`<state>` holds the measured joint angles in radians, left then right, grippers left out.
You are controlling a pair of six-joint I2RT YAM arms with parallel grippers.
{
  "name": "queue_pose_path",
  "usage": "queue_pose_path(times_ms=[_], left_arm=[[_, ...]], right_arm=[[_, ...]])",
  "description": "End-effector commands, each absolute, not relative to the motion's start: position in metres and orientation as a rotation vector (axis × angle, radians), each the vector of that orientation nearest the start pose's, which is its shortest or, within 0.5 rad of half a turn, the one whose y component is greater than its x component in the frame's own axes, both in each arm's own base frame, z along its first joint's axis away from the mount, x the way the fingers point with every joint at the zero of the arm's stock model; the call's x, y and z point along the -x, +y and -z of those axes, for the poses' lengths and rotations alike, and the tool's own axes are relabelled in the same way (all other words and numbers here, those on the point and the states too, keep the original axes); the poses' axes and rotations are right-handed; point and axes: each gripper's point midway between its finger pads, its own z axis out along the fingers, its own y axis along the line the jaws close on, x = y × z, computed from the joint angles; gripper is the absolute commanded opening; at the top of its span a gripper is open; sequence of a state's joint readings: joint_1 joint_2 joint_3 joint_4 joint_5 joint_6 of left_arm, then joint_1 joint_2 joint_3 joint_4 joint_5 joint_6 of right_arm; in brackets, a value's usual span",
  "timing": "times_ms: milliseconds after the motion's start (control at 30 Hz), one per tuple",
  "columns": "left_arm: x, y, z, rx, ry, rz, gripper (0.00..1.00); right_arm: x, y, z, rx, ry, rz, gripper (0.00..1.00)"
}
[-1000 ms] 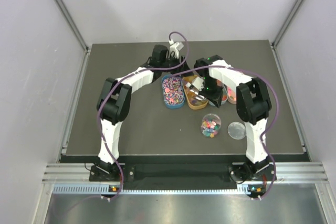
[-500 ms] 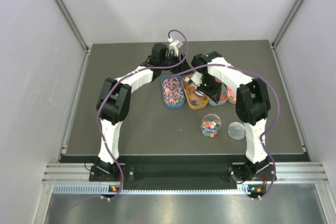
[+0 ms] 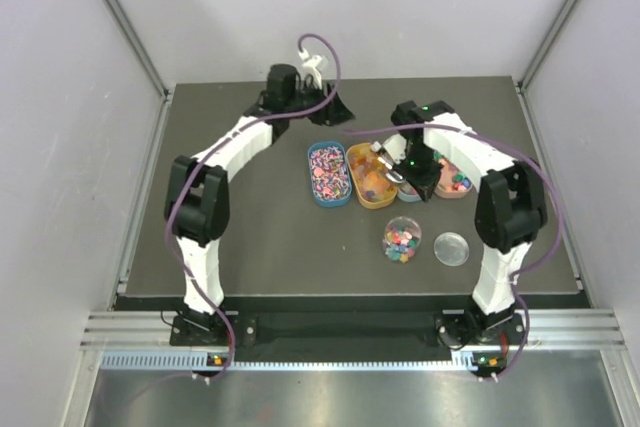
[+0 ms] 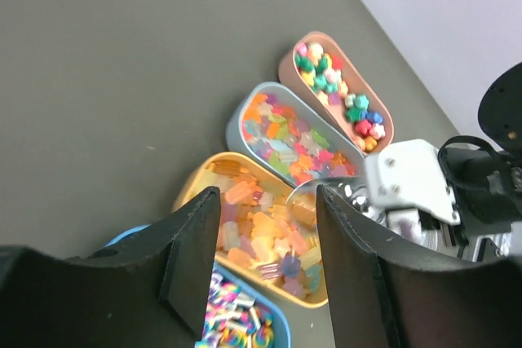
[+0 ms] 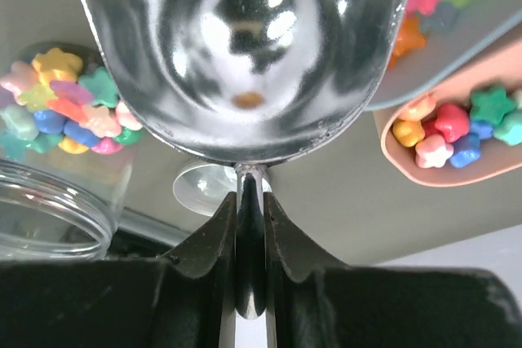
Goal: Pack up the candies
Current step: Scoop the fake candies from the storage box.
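Observation:
The candies lie in four oval trays: pink-black-white bits in the blue tray (image 3: 328, 173), orange-yellow gummies in the yellow tray (image 3: 370, 177), rainbow gummies in the grey-blue tray (image 4: 287, 134), star-shaped ones in the pink tray (image 3: 453, 179). A clear jar (image 3: 402, 239) holds mixed candies (image 5: 57, 103). My right gripper (image 3: 402, 171) is shut on the handle of the silver scoop (image 5: 245, 46), held above the yellow tray's right side (image 4: 326, 195). My left gripper (image 4: 267, 242) is open and empty, hovering behind the trays (image 3: 333, 109).
The jar's clear lid (image 3: 452, 248) lies on the dark mat right of the jar and shows under the scoop in the right wrist view (image 5: 200, 189). The mat's back edge and the white walls are close behind the left gripper.
My left arm has swung left and back from the trays. My right arm's elbow has swung right, with the scoop shifting over the yellow tray.

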<state>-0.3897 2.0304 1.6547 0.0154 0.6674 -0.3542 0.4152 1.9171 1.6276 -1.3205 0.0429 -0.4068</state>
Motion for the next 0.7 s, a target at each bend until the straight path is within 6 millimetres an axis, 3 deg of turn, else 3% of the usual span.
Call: queue_pose_path(times_ms=[0,67,200,300,433,533,633,667], left_arm=[[-0.471,-0.29,-0.268,-0.525,1.852,1.064,0.55],[-0.47,-0.282,-0.275,-0.526,1.843,1.034,0.56],[-0.467,-0.272,-0.283,-0.516,1.838,0.997,0.56],[-0.461,-0.271,-0.287,-0.523,1.833,1.005,0.56],[-0.458,-0.269,-0.296,-0.551,1.826,0.984,0.57],[-0.457,-0.268,-0.299,-0.576,1.81,0.964,0.58],[-0.455,-0.268,-0.298,-0.59,1.809,0.967,0.58],[-0.452,-0.27,-0.295,-0.613,1.812,0.978,0.58]], right_arm=[[-0.31,0.112,-0.111,1.163,2.736,0.005,0.0],[-0.315,0.114,-0.108,1.162,2.665,0.017,0.0],[-0.336,0.114,-0.08,1.143,2.505,0.08,0.0],[-0.351,0.111,-0.083,1.118,2.398,0.144,0.0],[-0.357,0.1,-0.125,1.077,2.301,0.192,0.0],[-0.35,0.087,-0.156,1.156,2.263,0.246,0.0],[-0.328,0.073,-0.179,1.329,2.264,0.286,0.0],[-0.311,0.066,-0.189,1.4,2.289,0.288,0.0]])
